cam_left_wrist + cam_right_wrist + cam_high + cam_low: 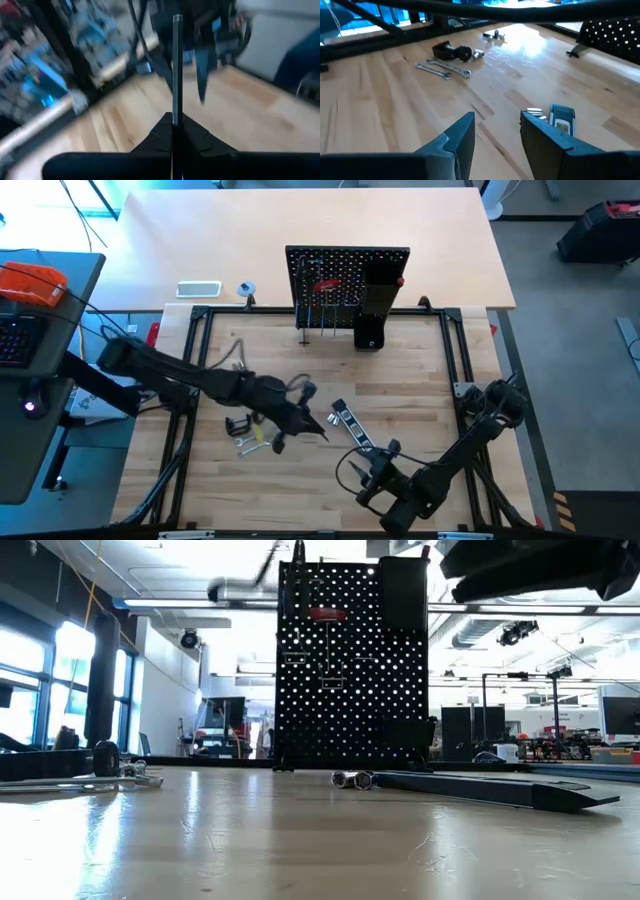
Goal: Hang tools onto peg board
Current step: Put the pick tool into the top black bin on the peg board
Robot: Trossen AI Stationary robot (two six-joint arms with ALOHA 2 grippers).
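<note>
- The left claw hung over the middle of the tabletop, its fingers pinched tight on a thin metal rod that stood straight out between them in its wrist view.
- The right claw sat low near the front edge of the tabletop, fingers parted with a clear gap and nothing between them.
- The black-and-silver bar lay flat on the wood between the two claws, just beyond the right one's fingertips; its end showed beside one finger in the right wrist view.
- The silver wrench and the black C-clamp rested together on the tabletop, left of centre, near the left arm.
- The peg board stood upright at the far edge of the tabletop, with the red-handled screwdriver hung near its top and the tall black box holder fixed to its right side.
- A few slim hooks jutted out from the board's left half.
</note>
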